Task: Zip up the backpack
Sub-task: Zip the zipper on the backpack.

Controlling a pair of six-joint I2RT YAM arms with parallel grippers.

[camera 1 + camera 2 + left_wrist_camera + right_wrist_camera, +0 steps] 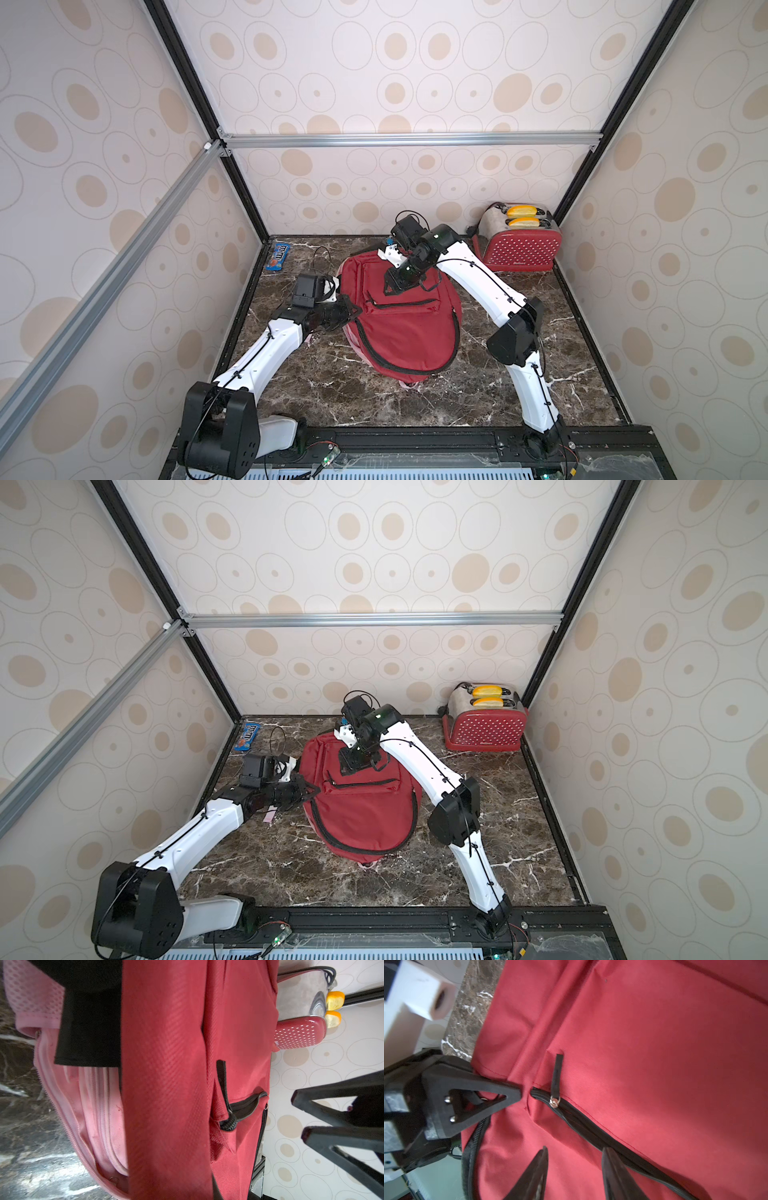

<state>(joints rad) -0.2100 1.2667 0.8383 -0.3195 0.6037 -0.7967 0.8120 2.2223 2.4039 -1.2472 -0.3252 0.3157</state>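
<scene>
The red fabric backpack (407, 332) lies flat, front up, in the middle of the dark marble worktop (540, 374). The left end effector (353, 311) is fully closed at the bag's side edge, seemingly pinching the cloth there, though the pinch itself is hidden. The right end effector (575, 1148) hovers over the front pocket with its jaws about half apart and nothing between them.

The step in hand looks like taking the thin black strap pull (558, 1070) on the small silver slider (554, 1103). The slider sits at the end of the black pocket zipper (591, 1132) nearest the left end effector. Doing it well means closing on the strap close to the slider, then drawing straight along the track while the other arm holds the cloth taut.

The left end effector lies just beside the slider, so room is tight. The red dotted toaster (519, 249) and blue sweet packet (279, 257) stand well apart.
</scene>
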